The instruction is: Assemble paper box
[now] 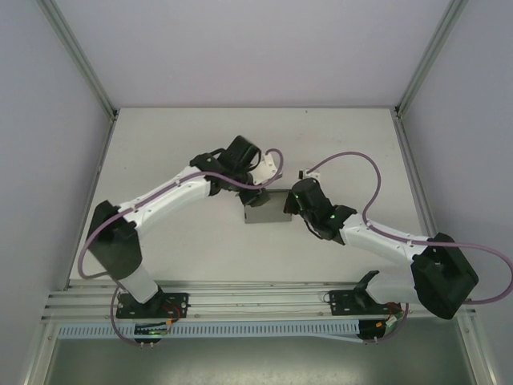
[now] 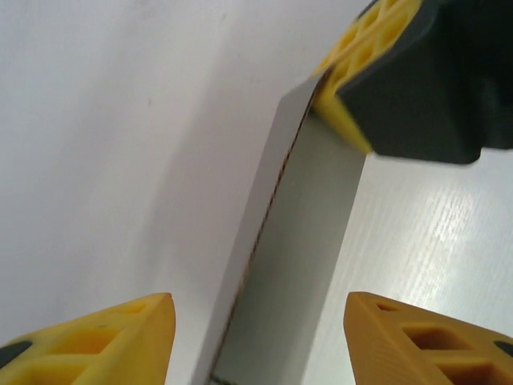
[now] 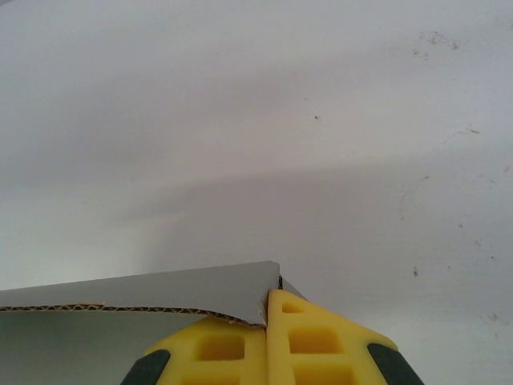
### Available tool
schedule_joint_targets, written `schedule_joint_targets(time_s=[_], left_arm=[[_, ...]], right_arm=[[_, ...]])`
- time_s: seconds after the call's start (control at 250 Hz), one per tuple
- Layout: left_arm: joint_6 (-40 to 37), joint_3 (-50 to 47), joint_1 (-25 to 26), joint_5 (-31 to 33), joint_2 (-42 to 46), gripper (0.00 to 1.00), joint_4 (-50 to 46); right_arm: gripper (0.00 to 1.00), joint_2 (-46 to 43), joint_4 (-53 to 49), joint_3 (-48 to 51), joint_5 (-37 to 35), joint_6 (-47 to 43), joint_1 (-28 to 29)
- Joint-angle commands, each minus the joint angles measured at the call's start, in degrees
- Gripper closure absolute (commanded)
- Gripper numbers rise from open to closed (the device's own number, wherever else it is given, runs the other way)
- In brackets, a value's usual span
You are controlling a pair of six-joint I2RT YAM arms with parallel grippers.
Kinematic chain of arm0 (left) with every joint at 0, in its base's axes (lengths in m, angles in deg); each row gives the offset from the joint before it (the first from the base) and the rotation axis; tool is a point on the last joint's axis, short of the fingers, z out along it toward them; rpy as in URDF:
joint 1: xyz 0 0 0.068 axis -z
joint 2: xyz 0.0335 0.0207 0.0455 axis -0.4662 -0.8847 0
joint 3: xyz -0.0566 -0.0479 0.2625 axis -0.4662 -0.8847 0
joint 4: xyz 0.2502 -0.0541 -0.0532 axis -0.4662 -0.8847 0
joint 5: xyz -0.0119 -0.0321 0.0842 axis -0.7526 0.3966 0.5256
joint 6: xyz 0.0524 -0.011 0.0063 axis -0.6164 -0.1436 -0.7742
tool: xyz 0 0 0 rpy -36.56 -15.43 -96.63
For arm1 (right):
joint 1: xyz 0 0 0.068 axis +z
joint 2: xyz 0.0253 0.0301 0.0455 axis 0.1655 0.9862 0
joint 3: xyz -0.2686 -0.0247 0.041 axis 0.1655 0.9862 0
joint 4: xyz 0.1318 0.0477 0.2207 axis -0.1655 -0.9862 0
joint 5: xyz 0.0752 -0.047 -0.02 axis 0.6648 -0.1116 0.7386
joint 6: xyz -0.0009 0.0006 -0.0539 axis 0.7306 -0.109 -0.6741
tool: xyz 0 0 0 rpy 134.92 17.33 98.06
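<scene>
Paper box (image 1: 267, 210) sits near the middle of the counter (image 1: 160, 144), between the left arm (image 1: 172, 192) and the right arm (image 1: 377, 238), with one grey panel (image 2: 304, 241) standing upright. The right jaws are closed on the top corner of that panel and pinch only a sliver of card. The left jaws stand open, one on each side of the same panel, with a gap to each face.

The main risk, I judge, is that corner grip. With so little card held, a pull or twist could let the corner slip free, crease or tear along its ridged cut edge (image 3: 120, 305). If the left jaws close off-centre, they could bow the thin panel or push it over instead of squaring it. Both sets of jaws work the same short panel, so a slide along it could knock them together. Nothing pins the base, so it may skid on the smooth counter.

There is plenty of room elsewhere. Bare counter lies beyond and to both sides, the side walls (image 1: 48, 120) stand well apart, and the tight spot is between the two wrists.
</scene>
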Motion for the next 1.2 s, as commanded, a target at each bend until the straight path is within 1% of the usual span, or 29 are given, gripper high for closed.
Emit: schedule_joint_targets(time_s=[0.0, 0.048, 0.084, 0.152, 0.216, 0.252, 0.316, 0.408, 0.532, 0.584, 0.636, 0.807, 0.879, 0.923, 0.971, 1.007, 1.055, 1.103, 1.175, 1.199], left_arm=[[6.0, -6.2, -2.1, 2.3, 4.7, 0.53, 1.7], [7.1, -7.9, -3.6, 0.6, 5.9, 0.6, 2.1], [7.4, -8.6, -4.5, -1.0, 6.3, 0.63, 1.8], [7.3, -9.5, -4.7, -2.8, 6.7, 0.67, 1.6], [6.8, -10.5, -4.8, -4.2, 7.1, 0.68, 2.0], [6.9, -10.8, -4.7, -3.8, 7.2, 0.7, 2.0], [6.8, -11.1, -4.9, -2.5, 7.0, 0.7, 2.2], [6.9, -10.2, -4.9, -0.4, 5.4, 0.76, 1.9], [7.3, -9.2, -4.9, -1.2, 4.1, 0.88, 0.7], [8.0, -9.5, -5.0, -0.7, 4.4, 0.95, 0.6], [8.3, -10.2, -5.0, -0.4, 5.1, 0.98, 0.8], [9.3, -11.5, -5.0, 0.2, 5.1, 1.0, 1.8], [9.8, -10.8, -4.9, 1.3, 4.2, 1.0, 1.8], [10.3, -10.1, -4.9, 3.1, 4.0, 0.94, 1.9], [10.1, -9.0, -5.0, 4.2, 4.3, 0.92, 1.4], [9.9, -8.3, -5.0, 4.3, 4.9, 0.87, 1.2], [8.8, -8.0, -5.1, 4.1, 6.5, 0.83, 1.0], [7.8, -8.6, -5.3, 4.1, 8.3, 0.74, 1.7], [6.5, -9.3, -6.5, 2.7, 9.8, 0.64, 1.9], [6.2, -9.3, -7.1, 2.0, 9.9, 0.62, 1.7]], right_arm=[[1.0, 3.3, -16.6, 2.6, 4.0, -1.0, 1.9], [1.0, 3.4, -16.8, 2.3, 3.6, -1.5, 2.3], [1.0, 3.5, -17.2, 2.1, 3.2, -1.6, 2.4], [1.0, 3.6, -17.8, 1.8, 2.9, -1.7, 2.5], [1.0, 3.5, -17.8, 1.7, 2.9, -1.7, 2.5], [1.0, 3.5, -17.9, 1.7, 3.0, -1.8, 2.6], [1.0, 3.4, -17.9, 1.6, 3.0, -1.8, 2.8], [1.0, 3.5, -17.8, 1.3, 2.9, -2.2, 3.1], [1.0, 3.3, -18.3, 1.0, 2.5, -2.2, 3.3], [1.0, 3.2, -18.5, 0.9, 2.3, -2.2, 3.3], [1.0, 3.1, -18.5, 0.9, 2.3, -2.2, 3.4], [1.0, 3.0, -18.7, 0.9, 2.5, -2.5, 3.6], [1.0, 3.0, -18.6, 1.0, 2.3, -2.5, 3.7], [1.0, 3.0, -18.6, 1.0, 2.4, -2.4, 3.6], [1.0, 2.9, -18.7, 1.0, 2.4, -2.6, 3.7], [1.0, 2.9, -18.7, 1.0, 2.4, -2.7, 3.7], [1.0, 2.9, -18.8, 1.0, 2.5, -2.8, 3.7], [1.0, 2.8, -18.7, 1.1, 2.7, -2.8, 3.7], [1.0, 2.8, -18.5, 1.2, 3.1, -2.9, 3.6], [1.0, 2.8, -18.4, 1.2, 3.1, -3.0, 3.6]])
